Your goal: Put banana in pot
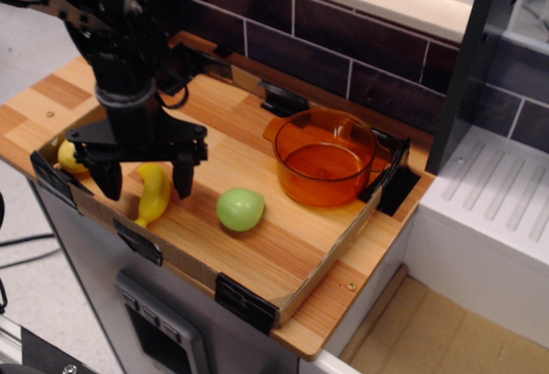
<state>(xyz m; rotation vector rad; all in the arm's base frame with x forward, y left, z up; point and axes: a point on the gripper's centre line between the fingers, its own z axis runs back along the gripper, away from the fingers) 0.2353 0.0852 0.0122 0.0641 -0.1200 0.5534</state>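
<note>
Two spread fingers of my gripper [147,187] straddle the banana [154,195]; the pot [323,158] sits well apart.

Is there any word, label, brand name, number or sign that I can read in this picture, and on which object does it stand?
None: no text can be read in this view.
The banana, the orange pot, the green fruit and the cardboard tray show no print.
The black robot hand shows no marking.

Single view — high, angled down, probably front-right of the tray [330,254], mid-range
</note>
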